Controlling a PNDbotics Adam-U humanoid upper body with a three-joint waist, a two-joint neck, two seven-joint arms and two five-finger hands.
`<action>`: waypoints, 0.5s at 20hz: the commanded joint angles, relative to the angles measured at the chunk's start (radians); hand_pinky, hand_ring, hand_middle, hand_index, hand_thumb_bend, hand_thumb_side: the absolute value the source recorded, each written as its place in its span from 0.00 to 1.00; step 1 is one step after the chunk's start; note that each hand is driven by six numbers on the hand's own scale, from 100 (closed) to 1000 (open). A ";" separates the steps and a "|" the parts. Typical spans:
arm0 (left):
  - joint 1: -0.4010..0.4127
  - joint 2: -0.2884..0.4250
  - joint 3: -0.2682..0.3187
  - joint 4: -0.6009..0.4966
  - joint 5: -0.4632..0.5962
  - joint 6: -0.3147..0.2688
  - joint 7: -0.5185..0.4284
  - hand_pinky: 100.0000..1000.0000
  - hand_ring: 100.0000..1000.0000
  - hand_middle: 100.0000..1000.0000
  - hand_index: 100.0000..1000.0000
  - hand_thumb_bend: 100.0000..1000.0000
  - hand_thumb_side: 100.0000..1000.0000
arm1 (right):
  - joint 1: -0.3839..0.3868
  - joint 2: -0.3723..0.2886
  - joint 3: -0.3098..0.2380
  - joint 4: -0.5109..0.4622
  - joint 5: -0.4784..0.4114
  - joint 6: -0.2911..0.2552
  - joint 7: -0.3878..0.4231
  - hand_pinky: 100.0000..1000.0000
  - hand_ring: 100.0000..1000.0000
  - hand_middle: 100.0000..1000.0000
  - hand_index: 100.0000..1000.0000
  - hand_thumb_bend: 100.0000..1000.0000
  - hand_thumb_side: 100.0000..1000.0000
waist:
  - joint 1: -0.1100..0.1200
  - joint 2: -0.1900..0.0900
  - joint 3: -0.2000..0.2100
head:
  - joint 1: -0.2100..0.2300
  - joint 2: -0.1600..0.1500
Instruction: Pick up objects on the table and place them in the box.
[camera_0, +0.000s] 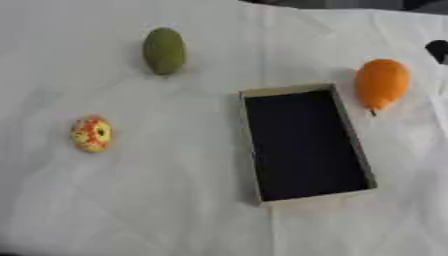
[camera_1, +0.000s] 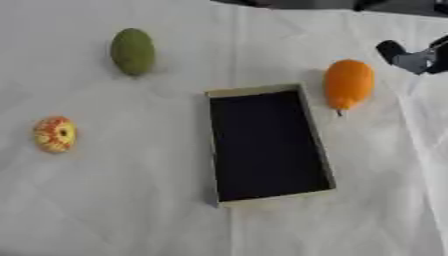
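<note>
beside the unlabelled box (camera_0: 305, 144), orange fruit (camera_0: 381, 83); right hand (camera_1: 411, 57) near, fingers' state unclear

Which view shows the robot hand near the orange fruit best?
The right eye view: the right robot hand shows at the upper right edge, beyond the orange fruit, apart from it. The left eye view catches only a dark tip at its right edge. Its fingers cannot be made out.

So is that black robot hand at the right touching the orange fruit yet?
Apart. The right eye view shows bare white cloth between the right hand and the orange fruit, which lies beside the box.
</note>
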 joint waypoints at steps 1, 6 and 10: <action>-0.006 0.024 0.004 -0.018 0.009 0.000 -0.005 0.84 0.65 0.69 0.81 0.00 0.52 | -0.026 -0.006 -0.004 0.019 -0.042 0.008 0.036 0.91 1.00 0.81 0.89 0.00 0.16 | 0.003 -0.024 0.000 | 0.003 -0.015; -0.005 0.020 0.004 -0.018 0.013 0.002 -0.009 0.84 0.64 0.69 0.81 0.00 0.52 | -0.056 0.018 0.001 0.047 -0.081 0.061 0.086 0.91 1.00 0.80 0.89 0.00 0.18 | 0.003 -0.025 0.000 | 0.001 -0.014; -0.002 0.018 0.005 -0.018 0.015 0.005 -0.011 0.84 0.64 0.69 0.81 0.00 0.52 | -0.065 0.034 0.006 0.062 -0.014 0.084 0.074 0.91 1.00 0.81 0.89 0.00 0.24 | 0.003 -0.024 0.000 | -0.003 -0.013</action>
